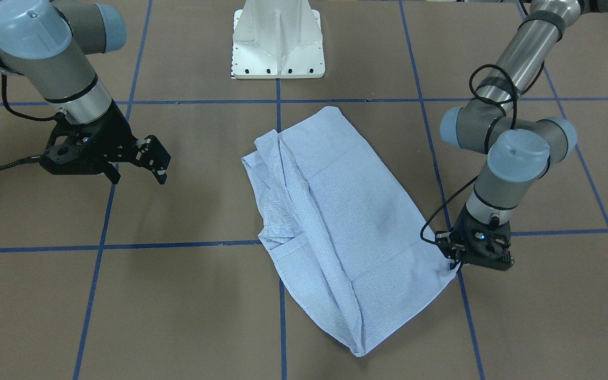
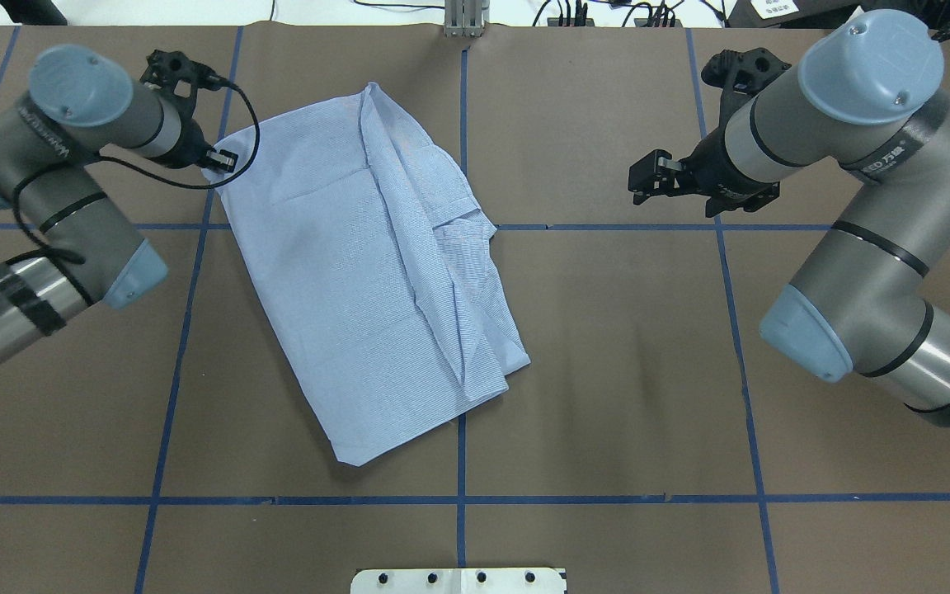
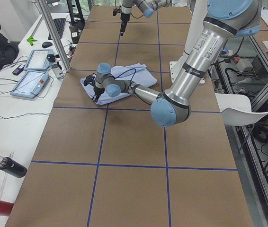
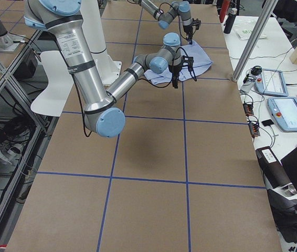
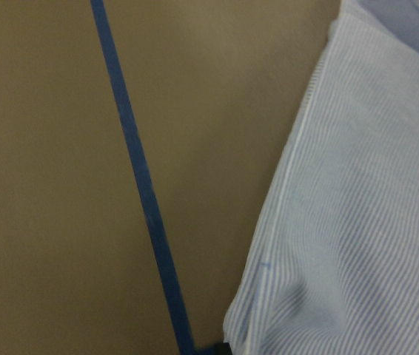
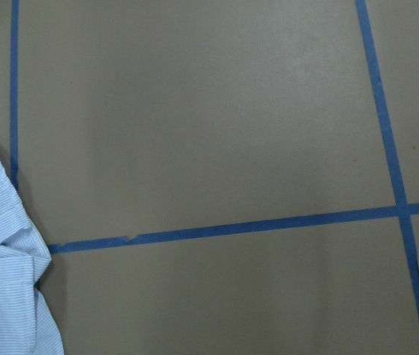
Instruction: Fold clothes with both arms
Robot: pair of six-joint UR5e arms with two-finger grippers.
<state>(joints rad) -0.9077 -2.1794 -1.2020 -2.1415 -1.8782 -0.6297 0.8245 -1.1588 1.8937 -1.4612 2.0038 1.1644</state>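
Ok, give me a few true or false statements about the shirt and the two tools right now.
The left tool sits at a corner of the shirt. True.
The right tool is clamped on the shirt. False: it is open and apart from it.
The shirt is spread out flat with both sleeves out. False: it is folded in on itself.
Blue tape lines run under the shirt. True.

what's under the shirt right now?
The shirt lies on the brown table, and blue tape lines run in beneath it. Anything else under the cloth is covered. The left end effector is at one corner.
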